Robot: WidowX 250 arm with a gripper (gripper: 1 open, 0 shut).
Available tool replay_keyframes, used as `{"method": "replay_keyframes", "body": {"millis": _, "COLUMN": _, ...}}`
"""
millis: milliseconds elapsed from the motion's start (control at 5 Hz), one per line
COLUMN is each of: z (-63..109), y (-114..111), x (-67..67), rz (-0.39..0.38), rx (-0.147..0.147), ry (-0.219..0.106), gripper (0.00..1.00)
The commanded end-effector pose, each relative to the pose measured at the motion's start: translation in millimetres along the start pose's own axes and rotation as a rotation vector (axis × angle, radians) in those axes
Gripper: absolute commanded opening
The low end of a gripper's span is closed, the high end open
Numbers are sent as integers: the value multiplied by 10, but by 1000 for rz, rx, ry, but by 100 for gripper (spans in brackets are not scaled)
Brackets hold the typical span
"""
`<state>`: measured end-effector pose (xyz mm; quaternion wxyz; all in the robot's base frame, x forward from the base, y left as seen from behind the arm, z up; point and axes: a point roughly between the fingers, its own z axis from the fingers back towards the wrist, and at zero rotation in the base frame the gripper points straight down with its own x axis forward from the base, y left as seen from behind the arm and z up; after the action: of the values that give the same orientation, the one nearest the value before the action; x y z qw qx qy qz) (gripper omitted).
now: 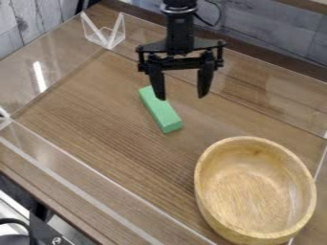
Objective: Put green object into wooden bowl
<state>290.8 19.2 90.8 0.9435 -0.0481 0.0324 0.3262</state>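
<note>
Right now, the two-fingered black claw stands wide apart, its fingers spread to either side with bare wood visible between their tips. It hangs at the end of a black robot arm that reaches in from the far edge of the brown wood-grain counter. Just beside the claw, on the side toward the near edge, lies the small flat rectangular bright green block. That block rests on the counter around its middle, long and narrow, set at a slant so that one end points toward the far edge and the other toward the bowl. One finger of the claw comes down very close to the block's far end; whether the two touch I cannot tell. The large round light tan wooden bowl sits well apart from the block, close to the right-hand edge as the camera sees it, toward the near corner on that side. Its thick rim faces up, and its open inside holds nothing. Over by the far left corner of the counter stands a small white, thin-framed object, and a black cable curls at the lower left of the view, beyond the counter's near edge.
</note>
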Motion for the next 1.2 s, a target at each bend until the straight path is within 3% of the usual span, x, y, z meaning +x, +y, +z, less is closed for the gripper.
{"method": "replay_keyframes", "body": {"millis": 0, "z": -70, "y": 121, "x": -2, "rz": 96, "rx": -32, "ry": -35, "gripper": 100}}
{"method": "replay_keyframes", "body": {"millis": 200, "z": -231, "y": 221, "x": 0, "rz": 239, "rx": -75, "ry": -60, "gripper": 100}}
{"method": "replay_keyframes", "body": {"millis": 400, "z": -197, "y": 196, "x": 127, "rz": 377, "rx": -104, "ry": -88, "gripper": 0}}
{"method": "replay_keyframes", "body": {"millis": 600, "z": -163, "y": 159, "x": 222, "rz": 453, "rx": -109, "ry": -108, "gripper": 0}}
{"method": "replay_keyframes", "body": {"millis": 800, "z": -216, "y": 119, "x": 238, "rz": 423, "rx": -98, "ry": -125, "gripper": 100}}
{"method": "replay_keyframes", "body": {"millis": 1000, "z": -266, "y": 76, "x": 248, "rz": 392, "rx": -88, "ry": -136, "gripper": 100}}
